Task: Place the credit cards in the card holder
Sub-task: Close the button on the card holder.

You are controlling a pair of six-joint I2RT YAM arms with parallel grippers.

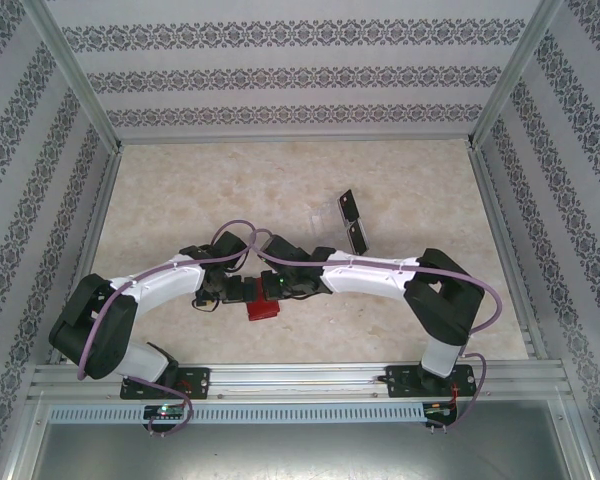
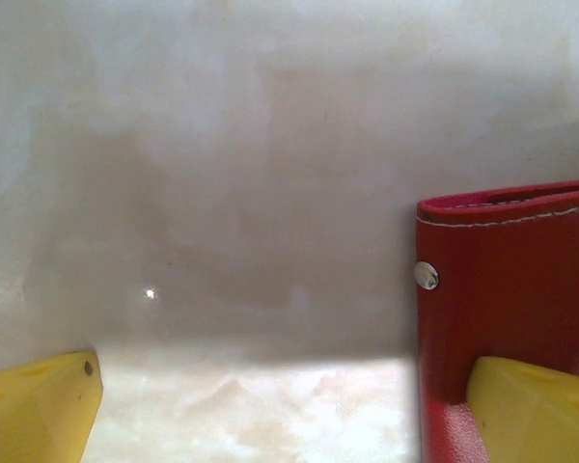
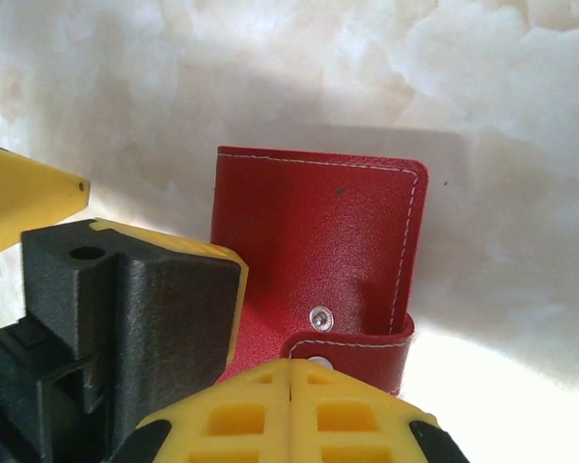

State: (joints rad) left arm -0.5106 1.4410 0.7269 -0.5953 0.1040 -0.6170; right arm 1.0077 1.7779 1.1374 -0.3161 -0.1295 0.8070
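The red card holder [image 1: 265, 309] lies flat on the table between my two arms, and its stud [image 3: 320, 316] shows bare. Its snap tab [image 3: 362, 349] curls up off the stud toward my right gripper [image 3: 289, 368]. That gripper is shut, with its tips over the tab's end; whether the tab is pinched is hidden. My left gripper [image 2: 280, 386] is open across the card holder's [image 2: 511, 289] edge, one yellow finger [image 2: 536, 410] over the red cover and the other [image 2: 39, 405] over bare table. Two black credit cards [image 1: 347, 207] [image 1: 358, 237] sit further back.
A transparent plastic tray [image 1: 326, 216] stands by the cards, right of the table's middle. Patterned walls with metal frame posts [image 1: 80, 80] close off the back and both sides. Marble-patterned tabletop [image 1: 180, 190] lies bare to the left and far back.
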